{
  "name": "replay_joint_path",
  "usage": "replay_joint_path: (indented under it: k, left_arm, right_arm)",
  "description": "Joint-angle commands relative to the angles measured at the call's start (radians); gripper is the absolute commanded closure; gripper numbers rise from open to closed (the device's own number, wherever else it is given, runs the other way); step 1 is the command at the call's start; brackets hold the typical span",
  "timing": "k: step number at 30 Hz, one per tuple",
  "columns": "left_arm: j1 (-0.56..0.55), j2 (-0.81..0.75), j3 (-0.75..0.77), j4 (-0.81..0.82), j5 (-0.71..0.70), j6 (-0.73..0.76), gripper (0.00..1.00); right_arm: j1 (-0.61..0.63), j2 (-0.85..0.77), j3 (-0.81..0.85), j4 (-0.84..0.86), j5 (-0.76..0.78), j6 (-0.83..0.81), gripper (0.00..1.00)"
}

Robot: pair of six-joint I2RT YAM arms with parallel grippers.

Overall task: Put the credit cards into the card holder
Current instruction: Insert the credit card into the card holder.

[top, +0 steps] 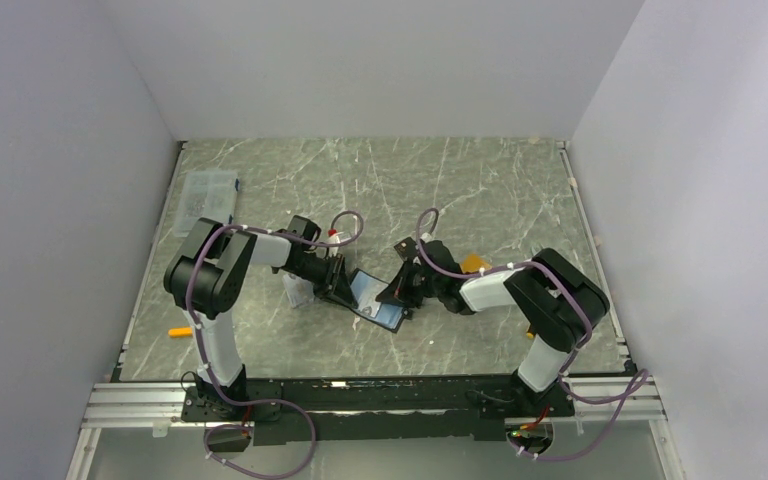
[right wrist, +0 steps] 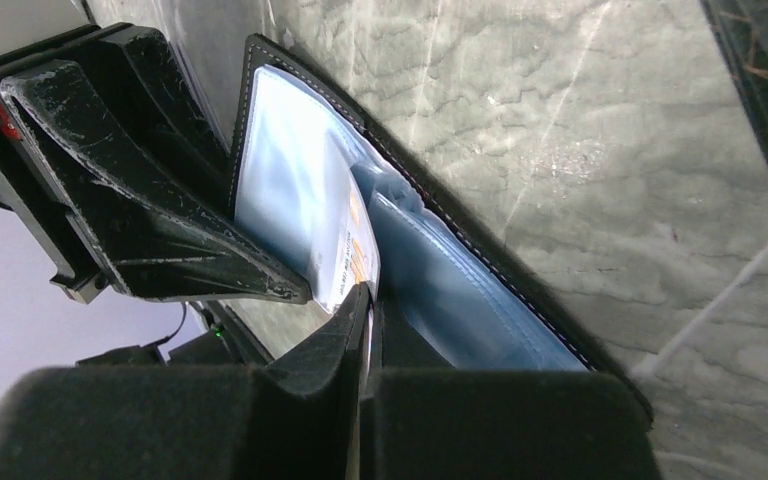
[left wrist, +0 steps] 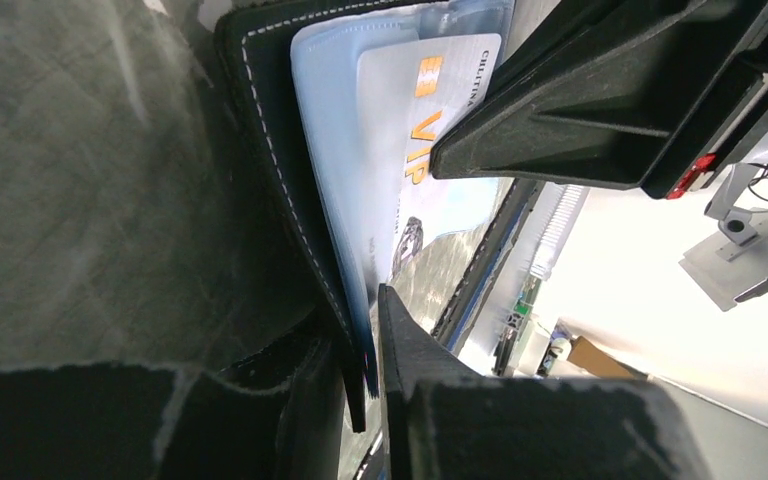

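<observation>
The left gripper (left wrist: 365,345) is clamped on the edge of the open card holder (left wrist: 270,170), one finger on its black stitched cover and the other on the inner side. It holds the holder tilted up off the table (top: 480,190), near the middle and slightly toward the near edge. The right gripper (right wrist: 365,305) has its fingers pressed together on the end of a pale VIP credit card (right wrist: 357,255). The card stands among the holder's bluish clear pockets (right wrist: 290,170); how deep it sits I cannot tell. An orange-tan card (top: 475,263) lies beside the right arm. A clear compartment box (top: 208,198) sits by the left edge, toward the far corner.
</observation>
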Motion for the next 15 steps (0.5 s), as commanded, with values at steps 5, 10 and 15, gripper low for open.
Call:
replay_joint_path:
  k: [5,10,15]
  left_arm:
    - [-0.001,-0.015,0.008,0.012,0.088,0.014,0.77]
    - [0.034,-0.039,0.019,-0.006,0.084,0.024,0.76]
    - [0.08,-0.052,0.019,-0.006,0.075,0.024,0.76]
  right_arm:
    - [0.033,0.054,0.069,-0.144,0.087,-0.054,0.91]
    - [0.05,0.043,0.139,-0.302,0.116,-0.134,0.64]
    - [0.07,0.012,0.177,-0.435,0.171,-0.194,0.52]
